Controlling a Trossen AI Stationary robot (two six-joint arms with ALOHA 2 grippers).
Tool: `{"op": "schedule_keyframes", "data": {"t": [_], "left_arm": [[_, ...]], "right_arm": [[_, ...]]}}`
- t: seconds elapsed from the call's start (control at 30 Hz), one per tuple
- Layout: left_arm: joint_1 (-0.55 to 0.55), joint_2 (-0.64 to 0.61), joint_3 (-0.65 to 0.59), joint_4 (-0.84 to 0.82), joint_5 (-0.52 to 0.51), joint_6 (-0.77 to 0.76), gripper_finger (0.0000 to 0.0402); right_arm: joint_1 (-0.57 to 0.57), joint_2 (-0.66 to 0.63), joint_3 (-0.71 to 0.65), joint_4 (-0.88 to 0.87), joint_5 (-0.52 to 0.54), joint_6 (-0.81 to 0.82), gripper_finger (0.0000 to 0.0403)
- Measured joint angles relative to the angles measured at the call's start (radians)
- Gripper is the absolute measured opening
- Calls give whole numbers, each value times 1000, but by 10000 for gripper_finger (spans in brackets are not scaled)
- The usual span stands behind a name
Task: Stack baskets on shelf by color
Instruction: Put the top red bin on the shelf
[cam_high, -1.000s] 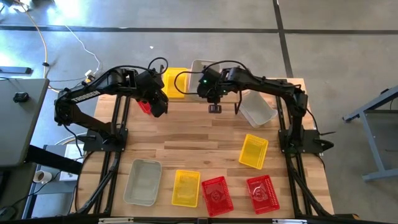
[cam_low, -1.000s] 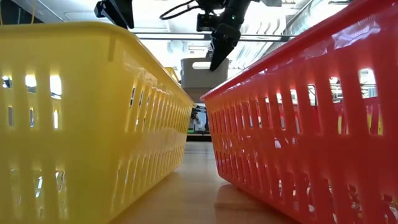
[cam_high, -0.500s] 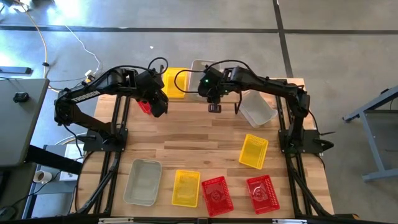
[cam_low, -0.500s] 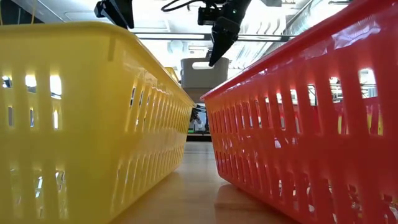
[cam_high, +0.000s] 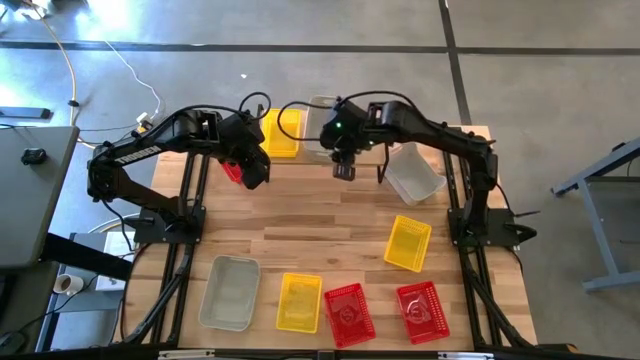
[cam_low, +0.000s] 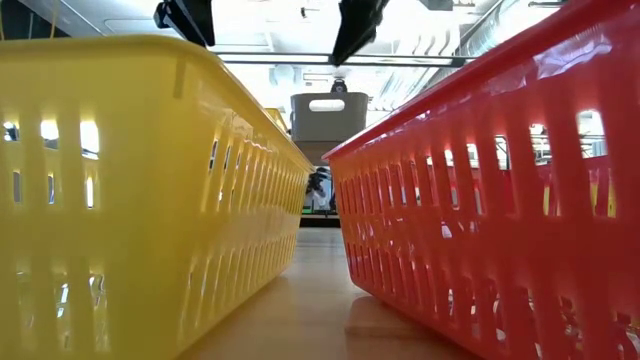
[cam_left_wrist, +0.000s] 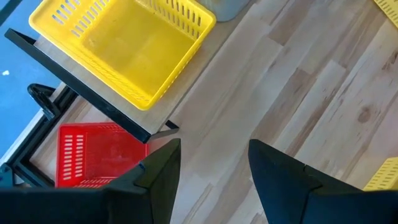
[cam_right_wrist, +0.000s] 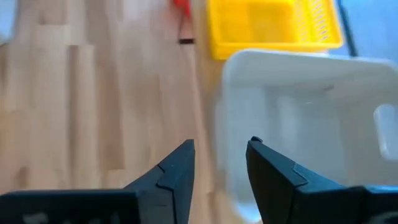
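Observation:
On the shelf (cam_high: 303, 148) at the table's far edge stand a yellow basket (cam_high: 283, 132) and a grey-white basket (cam_high: 320, 115). A red basket (cam_left_wrist: 93, 155) lies lower, beside and partly under the shelf's plank. My left gripper (cam_left_wrist: 214, 168) hovers open over the bare tabletop next to that red basket (cam_high: 230, 170). My right gripper (cam_right_wrist: 221, 155) is open in the air just in front of the shelf's grey-white basket (cam_right_wrist: 298, 118), touching nothing. In the low view it shows high up (cam_low: 355, 22).
Another grey-white basket (cam_high: 413, 172) sits tilted at the far right, and a yellow one (cam_high: 408, 242) lies right of centre. Along the near edge lie a grey-white (cam_high: 230, 292), a yellow (cam_high: 299, 302) and two red baskets (cam_high: 349, 314) (cam_high: 418, 311). The table's middle is bare wood.
My right gripper has risen, climbing toward the top of the low view, and has drifted a little toward the far edge and the shelf's grey-white basket. Its fingers have opened wider.

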Motion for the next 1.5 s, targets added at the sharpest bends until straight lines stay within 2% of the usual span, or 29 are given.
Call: {"op": "schedule_keyframes", "data": {"t": [0.17, 0.33, 0.6, 0.87, 1.17, 1.37, 1.5], "left_arm": [[-37, 0, 0, -12, -1, 33, 179], [-119, 0, 0, -26, -21, 37, 179], [-263, 0, -3, -61, -26, 8, 179], [-319, -50, -167, -55, -31, -80, 179], [-292, -120, -348, -5, -67, -205, 179], [-235, -160, -431, 12, -76, -303, 179], [-188, -164, -473, 16, -88, -301, 179]], "right_arm": [[70, 0, 37, -80, -2, 84, 131], [145, 0, 28, -151, 15, 183, 131], [259, 1, 27, -276, 127, 413, 131], [347, 1, 26, -345, 208, 582, 130], [360, -2, 26, -345, 217, 584, 130], [318, -21, 26, -345, 233, 442, 130], [273, -52, 26, -345, 237, 310, 130]]}}
